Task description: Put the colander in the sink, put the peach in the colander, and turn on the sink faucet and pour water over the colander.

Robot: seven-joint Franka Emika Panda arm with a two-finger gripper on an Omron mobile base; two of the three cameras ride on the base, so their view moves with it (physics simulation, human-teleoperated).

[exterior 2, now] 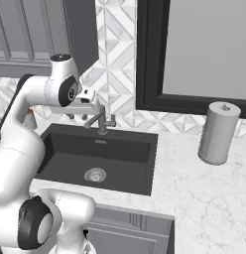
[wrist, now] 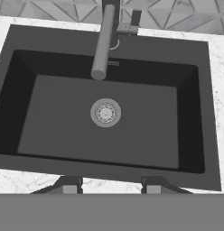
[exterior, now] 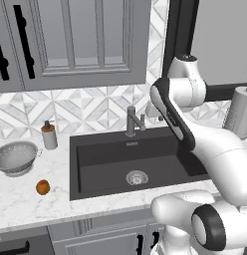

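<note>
The silvery colander (exterior: pixel 16 157) stands upright on the white marble counter, left of the sink (exterior: pixel 100 164). In front of it, near the counter's front edge, lies the small orange peach (exterior: pixel 43 187). The dark basin holds nothing but its round silver drain (wrist: pixel 105 112). At the sink's back rim stands the grey faucet (exterior: pixel 131 121), its spout (wrist: pixel 103 45) reaching over the basin; no water runs. My gripper (wrist: pixel 111 186) hangs high over the sink's front part, looking down into it, open and holding nothing. In the right base view the gripper (exterior 2: pixel 78 116) hovers just left of the faucet (exterior 2: pixel 101 120).
A white soap dispenser (exterior: pixel 49 135) with an orange-brown top stands between the colander and the sink. A grey paper towel roll (exterior 2: pixel 217 133) stands on the counter right of the sink. Wall cabinets hang above the left counter, and a dark-framed window is above the right.
</note>
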